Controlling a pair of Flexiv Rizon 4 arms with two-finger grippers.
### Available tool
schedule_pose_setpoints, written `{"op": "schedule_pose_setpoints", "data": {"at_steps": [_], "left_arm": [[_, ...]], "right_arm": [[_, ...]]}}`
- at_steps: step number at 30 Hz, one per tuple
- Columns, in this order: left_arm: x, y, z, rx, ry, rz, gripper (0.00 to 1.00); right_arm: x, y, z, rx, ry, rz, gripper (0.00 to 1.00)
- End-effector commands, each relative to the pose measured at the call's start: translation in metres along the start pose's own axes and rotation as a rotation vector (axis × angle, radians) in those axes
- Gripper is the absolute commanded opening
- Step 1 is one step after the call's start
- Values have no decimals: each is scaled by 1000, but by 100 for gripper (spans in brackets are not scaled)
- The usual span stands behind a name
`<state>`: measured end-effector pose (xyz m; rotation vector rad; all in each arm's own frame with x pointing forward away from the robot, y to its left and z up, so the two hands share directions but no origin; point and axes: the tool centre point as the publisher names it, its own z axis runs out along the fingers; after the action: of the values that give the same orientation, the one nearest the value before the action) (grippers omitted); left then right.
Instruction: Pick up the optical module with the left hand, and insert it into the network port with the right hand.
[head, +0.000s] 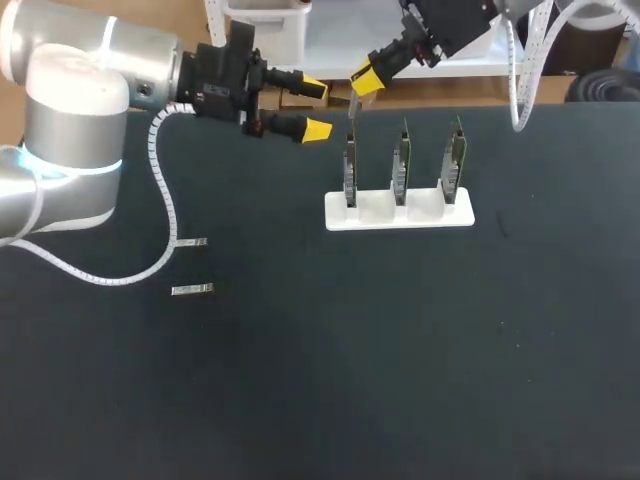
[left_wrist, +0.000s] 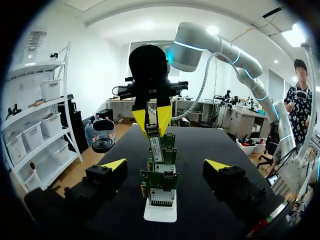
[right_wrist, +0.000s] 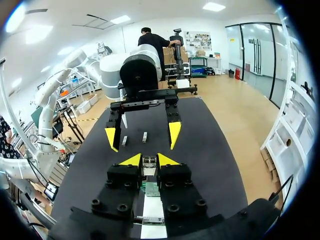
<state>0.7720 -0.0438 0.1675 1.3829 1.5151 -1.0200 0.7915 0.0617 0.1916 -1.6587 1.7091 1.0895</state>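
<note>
As left wrist view reveals, right tool (left_wrist: 152, 120) pinching optical module (left_wrist: 156, 147), above cards (left_wrist: 161, 181)

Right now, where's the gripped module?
Head view, back middle: the module hangs upright in the right gripper, over the leftmost board on the white stand. The open left gripper sits to its left.

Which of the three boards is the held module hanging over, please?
The board at the stand's left end in the head view; the right gripper's module hangs just above it alone.
</note>
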Motion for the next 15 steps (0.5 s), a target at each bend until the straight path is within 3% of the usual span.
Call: {"op": "schedule_pose_setpoints", "data": {"at_steps": [1, 15], "left_arm": [[0, -7, -8, -28, 28, 13, 100], [7, -5, -14, -44, 81, 18, 100]], "right_arm": [[1, 2, 0, 5, -4, -3, 0], [0, 1, -1, -2, 4, -4, 0]]}}
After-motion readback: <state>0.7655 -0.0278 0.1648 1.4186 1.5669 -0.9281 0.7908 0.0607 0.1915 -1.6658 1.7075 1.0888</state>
